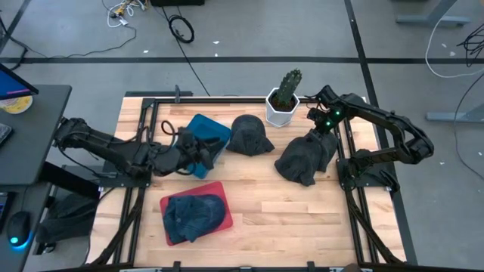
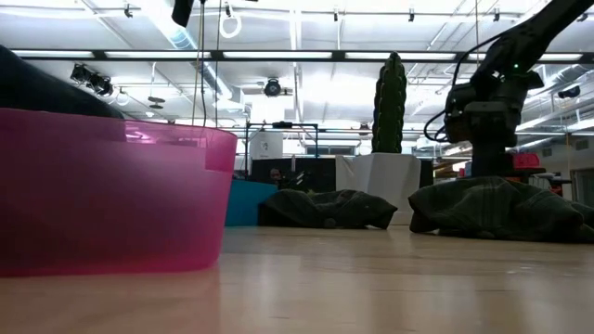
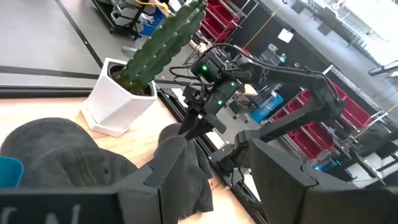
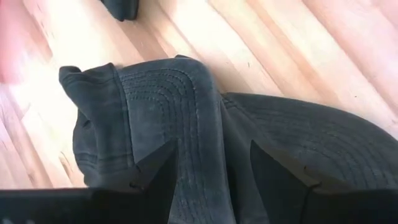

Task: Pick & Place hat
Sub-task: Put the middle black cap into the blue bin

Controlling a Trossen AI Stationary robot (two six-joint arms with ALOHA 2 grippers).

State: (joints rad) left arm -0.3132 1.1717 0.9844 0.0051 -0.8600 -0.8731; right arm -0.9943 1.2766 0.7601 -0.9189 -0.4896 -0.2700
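Toward 2 o'clock on the bench (image 1: 257,204), the right tool (image 1: 324,134) is set over a dark hat (image 1: 305,159) lying crumpled beside the white cactus pot (image 1: 281,109). A slip is judged the main risk: only a fold of soft cloth may be pinched, so the hat could slide out on lifting, or be dragged along the wood. The pot stands close at 11 o'clock of the hat and could be clipped by the arm if the lift swings that way. In the right wrist view the right tool is seen with its fingers (image 4: 152,177) parted, a moderate gap between them, the hat's stitched brim lying in that gap; nothing is gripped, and whether the pads touch the cloth cannot be told. A second dark hat (image 1: 250,136) lies at 12 o'clock near the centre, apart from the first. A third hat (image 1: 195,215) is already lying in the pink tray (image 1: 227,195) at 7 o'clock. The left tool (image 1: 198,153) waits at 9 o'clock by a blue bin (image 1: 209,130), its fingers apart and holding nothing.
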